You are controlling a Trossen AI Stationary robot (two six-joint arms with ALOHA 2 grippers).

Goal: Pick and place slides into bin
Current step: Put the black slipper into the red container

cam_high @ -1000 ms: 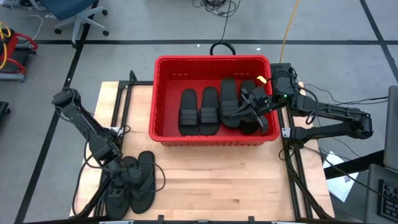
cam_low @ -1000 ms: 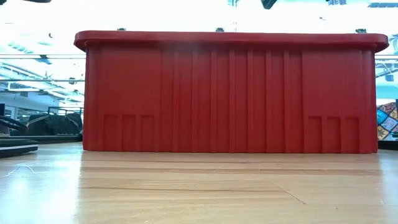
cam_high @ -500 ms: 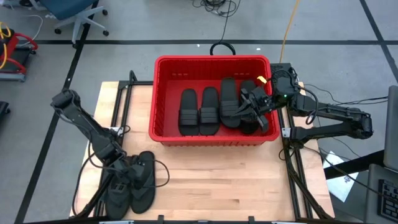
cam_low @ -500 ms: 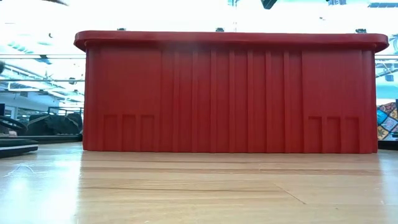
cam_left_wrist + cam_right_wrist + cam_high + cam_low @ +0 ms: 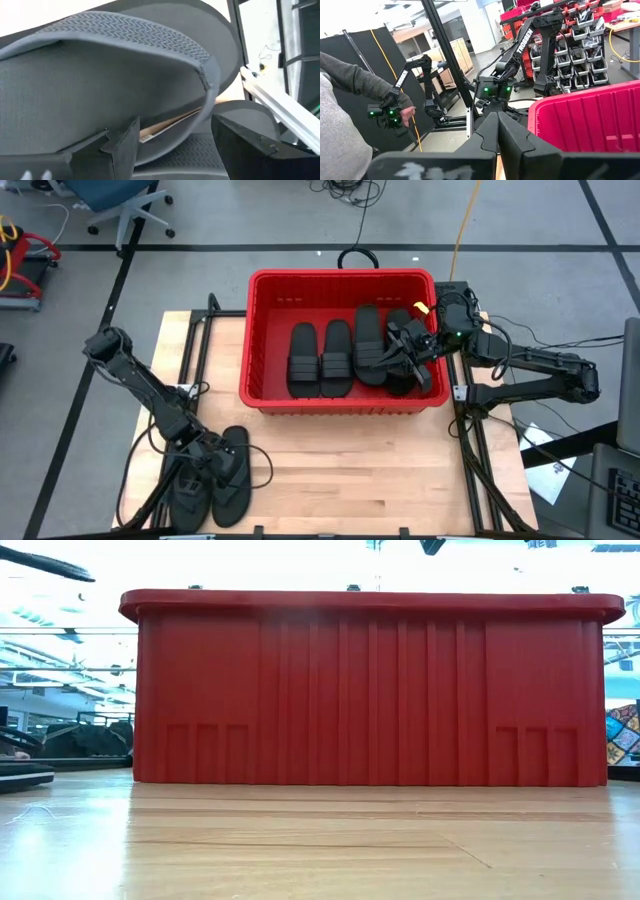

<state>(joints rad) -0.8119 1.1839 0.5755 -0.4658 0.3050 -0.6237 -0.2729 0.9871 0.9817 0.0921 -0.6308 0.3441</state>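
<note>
Four slides (image 5: 336, 358) lay in the bin (image 5: 262, 340): two band-strap ones side by side at the middle, long axes running front to back, then two more at the right end, one partly hidden by the right gripper. Two flip-flops (image 5: 232, 470) lay on the table (image 5: 350, 470) at the front left corner, long axes also roughly front to back, side by side. The left gripper (image 5: 208, 463) was down on the flip-flops; in the left wrist view its fingers (image 5: 122, 147) stood apart astride a thong strap (image 5: 125, 35), not clamped. The right gripper (image 5: 408, 350) hovered above the bin's right end over the slides, its fingers (image 5: 492, 135) pressed together holding nothing visible. In the low view the bin wall (image 5: 370, 690) hid everything inside; only a flip-flop edge (image 5: 25, 775) showed at far left. A person's sleeve (image 5: 355, 80) showed in the right wrist view.
</note>
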